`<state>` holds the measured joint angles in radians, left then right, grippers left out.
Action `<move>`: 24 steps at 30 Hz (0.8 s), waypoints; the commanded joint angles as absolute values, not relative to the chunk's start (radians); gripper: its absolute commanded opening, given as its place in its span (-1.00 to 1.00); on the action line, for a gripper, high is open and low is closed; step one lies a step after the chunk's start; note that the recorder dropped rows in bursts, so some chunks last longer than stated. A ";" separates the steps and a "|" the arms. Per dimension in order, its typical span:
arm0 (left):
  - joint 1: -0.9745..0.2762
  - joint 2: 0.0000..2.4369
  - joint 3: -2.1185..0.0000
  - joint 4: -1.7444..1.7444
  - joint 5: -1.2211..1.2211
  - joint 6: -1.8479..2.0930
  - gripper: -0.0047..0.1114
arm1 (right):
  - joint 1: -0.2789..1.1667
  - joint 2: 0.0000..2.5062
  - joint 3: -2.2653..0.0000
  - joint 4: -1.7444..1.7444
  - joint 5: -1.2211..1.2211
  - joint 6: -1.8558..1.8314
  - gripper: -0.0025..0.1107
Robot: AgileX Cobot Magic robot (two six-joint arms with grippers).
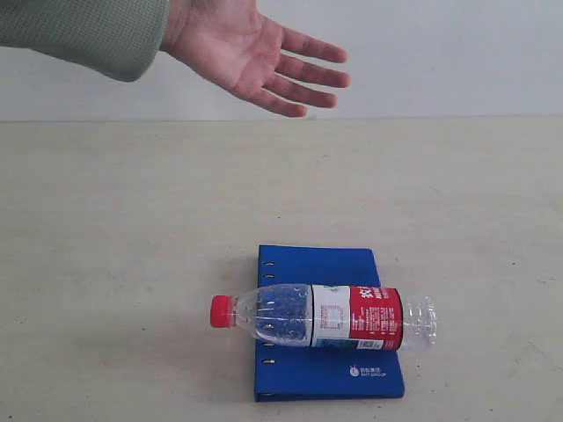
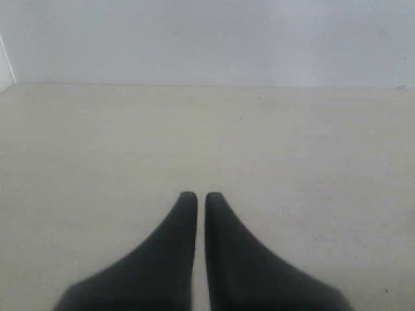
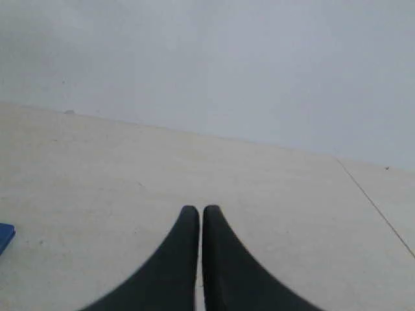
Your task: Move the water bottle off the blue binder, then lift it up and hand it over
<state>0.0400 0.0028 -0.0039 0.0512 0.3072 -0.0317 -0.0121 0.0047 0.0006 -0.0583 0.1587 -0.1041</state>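
The water bottle [image 1: 325, 317], clear with a red cap pointing left and a red-and-white label, lies on its side across the blue binder [image 1: 327, 376], which rests flat on the table near the front. Neither arm shows in the exterior view. My left gripper [image 2: 196, 195] is shut over bare tabletop with nothing between its black fingers. In the right wrist view my right gripper [image 3: 197, 209] is shut and empty too, and a corner of the blue binder [image 3: 4, 234] peeks in at the picture's edge.
A person's open hand [image 1: 255, 54], palm facing the camera, in a grey-green sleeve, reaches in over the far side of the pale table [image 1: 132, 229]. A plain white wall stands behind the table.
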 commanded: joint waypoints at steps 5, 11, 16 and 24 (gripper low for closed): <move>0.036 0.000 0.000 0.043 0.307 -0.027 -0.84 | -0.019 0.000 0.000 -0.062 0.128 -0.114 -0.96; 0.036 0.000 0.000 0.043 0.307 -0.027 -0.84 | -0.019 0.000 0.000 0.000 -0.031 -0.079 -0.96; 0.036 0.000 0.000 0.043 0.307 -0.027 -0.84 | -0.019 0.000 0.000 0.029 -0.338 0.138 -0.96; 0.036 0.000 0.000 0.043 0.307 -0.027 -0.84 | -0.019 0.076 -0.168 -0.363 -0.551 0.574 -0.96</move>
